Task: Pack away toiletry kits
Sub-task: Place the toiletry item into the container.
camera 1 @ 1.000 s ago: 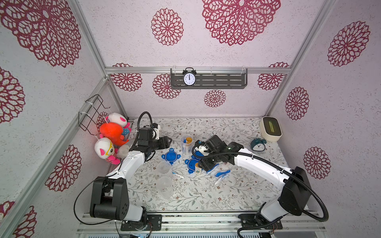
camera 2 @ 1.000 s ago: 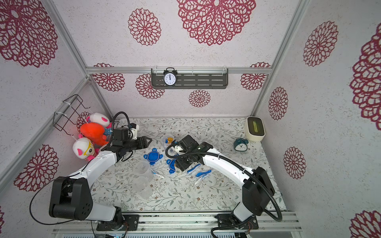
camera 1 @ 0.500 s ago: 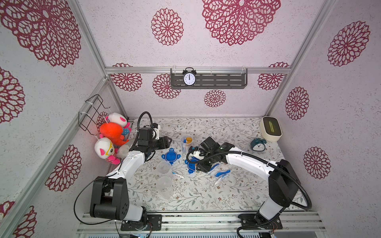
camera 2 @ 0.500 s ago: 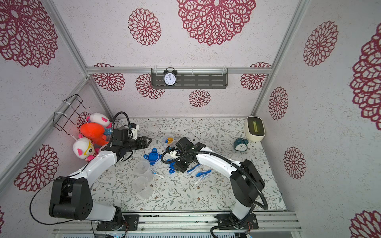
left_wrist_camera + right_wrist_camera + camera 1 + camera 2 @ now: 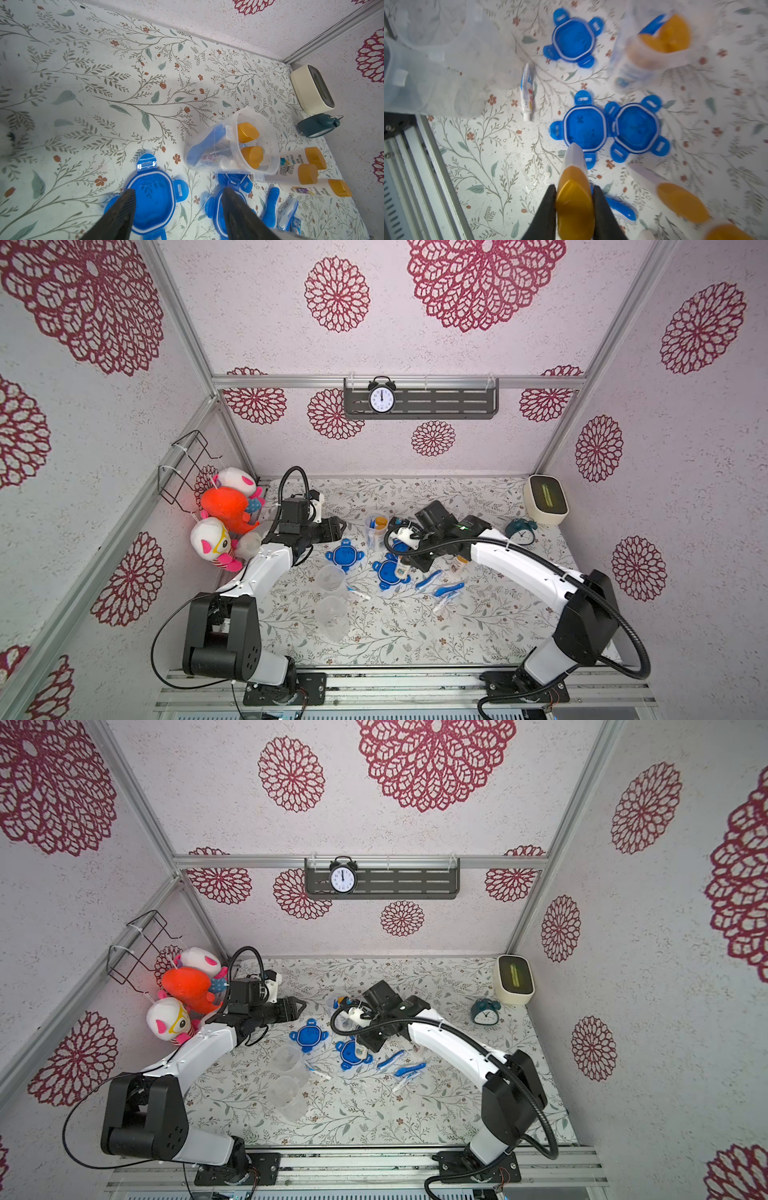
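on the floral surface [image 5: 415, 635], two empty clear cups [image 5: 331, 578] are seen at the left. the left jaws are held released above a blue lid [image 5: 153, 199]. a cup [image 5: 232, 145] loaded with orange-capped bottles is placed mid-surface. the right jaws are clenched on an orange-capped bottle [image 5: 574, 199] near two touching lids [image 5: 584, 128]. toothbrushes [image 5: 428, 578] are laid further right.

2 white arms [image 5: 523, 572] with black joints [image 5: 220, 630], hands [image 5: 340, 526], cables [image 5: 294, 468].
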